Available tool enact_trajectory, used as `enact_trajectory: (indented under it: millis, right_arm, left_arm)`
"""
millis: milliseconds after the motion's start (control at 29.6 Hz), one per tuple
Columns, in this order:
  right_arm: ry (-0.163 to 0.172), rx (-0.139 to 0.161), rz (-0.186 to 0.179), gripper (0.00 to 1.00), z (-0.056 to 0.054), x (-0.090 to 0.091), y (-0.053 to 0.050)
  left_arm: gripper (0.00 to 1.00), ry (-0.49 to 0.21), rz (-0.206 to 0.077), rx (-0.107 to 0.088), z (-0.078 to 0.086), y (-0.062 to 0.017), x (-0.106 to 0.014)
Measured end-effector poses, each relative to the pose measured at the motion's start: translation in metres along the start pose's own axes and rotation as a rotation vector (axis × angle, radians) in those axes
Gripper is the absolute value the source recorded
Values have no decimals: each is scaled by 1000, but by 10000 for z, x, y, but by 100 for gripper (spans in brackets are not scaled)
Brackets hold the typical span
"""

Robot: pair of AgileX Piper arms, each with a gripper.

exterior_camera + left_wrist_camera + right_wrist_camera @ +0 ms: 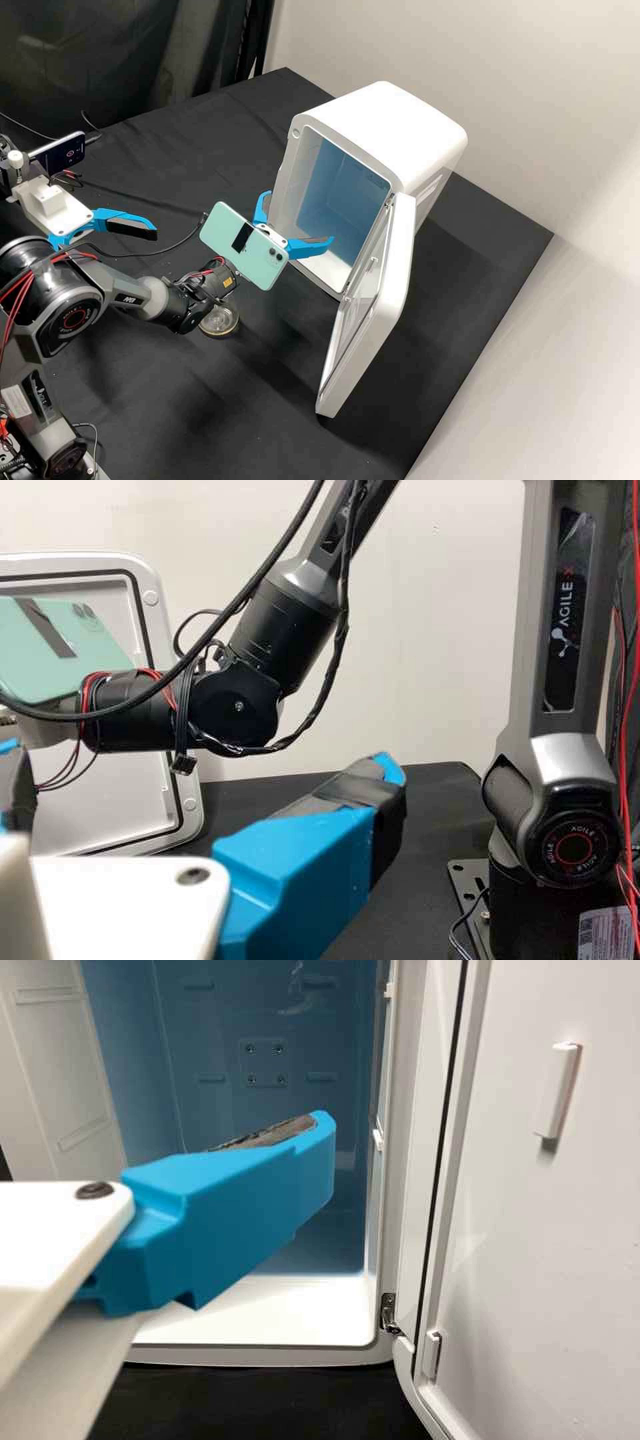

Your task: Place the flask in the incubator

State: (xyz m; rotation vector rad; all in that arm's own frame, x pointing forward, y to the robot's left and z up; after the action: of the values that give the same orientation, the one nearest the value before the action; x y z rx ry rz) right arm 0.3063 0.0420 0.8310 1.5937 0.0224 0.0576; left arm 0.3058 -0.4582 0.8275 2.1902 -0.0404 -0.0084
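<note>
My right end effector hangs at the mouth of the incubator, jaws spread and holding nothing. The incubator door stands wide open. The flask sits on the black counter under that arm's wrist. My left end effector hovers well apart from the incubator; I cannot tell its grip.

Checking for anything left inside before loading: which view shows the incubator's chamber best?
The right wrist view: it looks straight into the blue chamber, back wall and floor, though a blue finger covers part. The high view sees it at a slant; the left wrist view catches the door's inner panel.
</note>
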Motion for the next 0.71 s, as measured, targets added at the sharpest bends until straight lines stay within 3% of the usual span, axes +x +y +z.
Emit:
enact_trajectory:
  millis: [540, 709]
  right_arm:
    - [0, 0, 0, 100, 0, 0, 0]
    - [0, 0, 0, 100, 0, 0, 0]
  left_arm:
    - [100, 0, -1, 0, -1, -5, 2]
    - [100, 7, -37, 10, -50, -95, -63]
